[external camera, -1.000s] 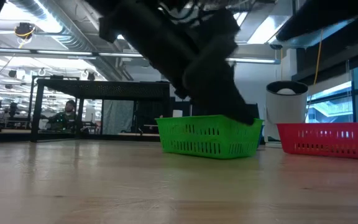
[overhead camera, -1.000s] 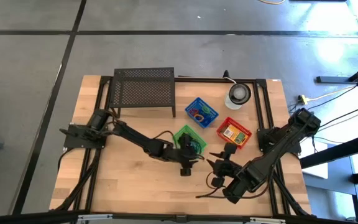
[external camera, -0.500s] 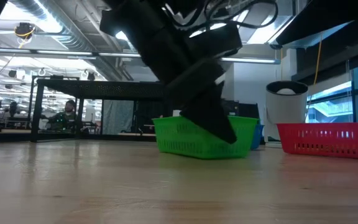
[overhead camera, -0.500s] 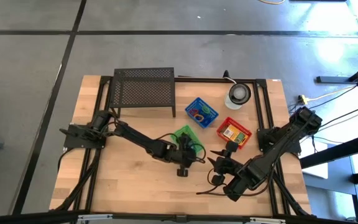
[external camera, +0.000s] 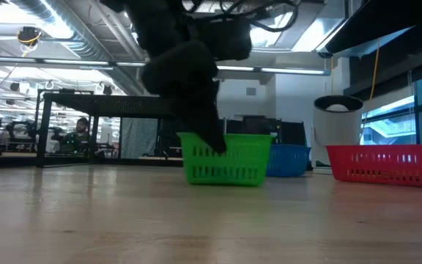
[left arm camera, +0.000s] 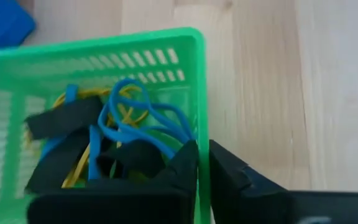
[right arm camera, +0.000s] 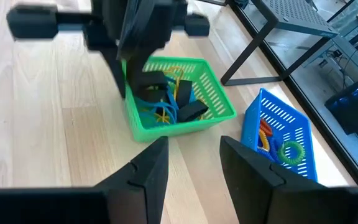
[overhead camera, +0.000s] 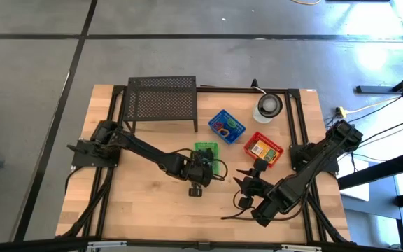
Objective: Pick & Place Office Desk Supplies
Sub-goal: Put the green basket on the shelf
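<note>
- High view: the left gripper [overhead camera: 200, 170] has pulled the green plastic mesh basket [overhead camera: 206, 150] along the wooden surface [overhead camera: 138, 203], away from the red basket [overhead camera: 263, 149].
- Low view: the basket stands flat as before, but has turned and slid left.
- Left wrist view: fingers [left arm camera: 185, 163] pinch the basket's wall; blue rubber loops [left arm camera: 143, 121] lie inside.
- Right wrist view: right gripper [right arm camera: 194, 163] waits, fingers spread.

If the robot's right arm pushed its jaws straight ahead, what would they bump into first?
Probably the green basket, which lies straight ahead of the open right gripper across bare table. The left gripper, clamped on the basket's wall, sits just behind. Depth is uncertain.
</note>
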Motion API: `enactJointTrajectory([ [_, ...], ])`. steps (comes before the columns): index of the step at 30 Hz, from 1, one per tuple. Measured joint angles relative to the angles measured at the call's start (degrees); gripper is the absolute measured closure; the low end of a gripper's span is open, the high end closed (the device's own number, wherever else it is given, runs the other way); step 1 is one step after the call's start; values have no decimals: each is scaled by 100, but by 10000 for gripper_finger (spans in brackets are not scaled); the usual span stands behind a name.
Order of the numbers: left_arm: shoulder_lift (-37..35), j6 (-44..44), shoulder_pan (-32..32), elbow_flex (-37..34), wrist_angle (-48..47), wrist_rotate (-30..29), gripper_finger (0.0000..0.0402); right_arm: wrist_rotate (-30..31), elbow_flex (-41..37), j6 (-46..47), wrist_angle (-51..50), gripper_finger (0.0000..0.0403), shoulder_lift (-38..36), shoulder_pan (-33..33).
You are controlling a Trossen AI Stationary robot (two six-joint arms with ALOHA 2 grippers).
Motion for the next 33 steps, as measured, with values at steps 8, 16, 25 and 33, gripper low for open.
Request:
enactJointTrajectory([
  [8, -79, 187, -191, 0, -328, 18, 392, -29, 0, -57, 0, 256, 0, 0],
  [16, -79, 261, -256, 0, -371, -59, 394, -29, 0, -57, 4, 256, -1, 0],
  [25, -405, 214, -413, 0, -993, -275, 395, -516, 2, 142, 113, 256, 0, -4],
  [33, -1264, 248, -498, 0, -1473, -342, 397, -673, 4, -181, 589, 257, 0, -4],
])
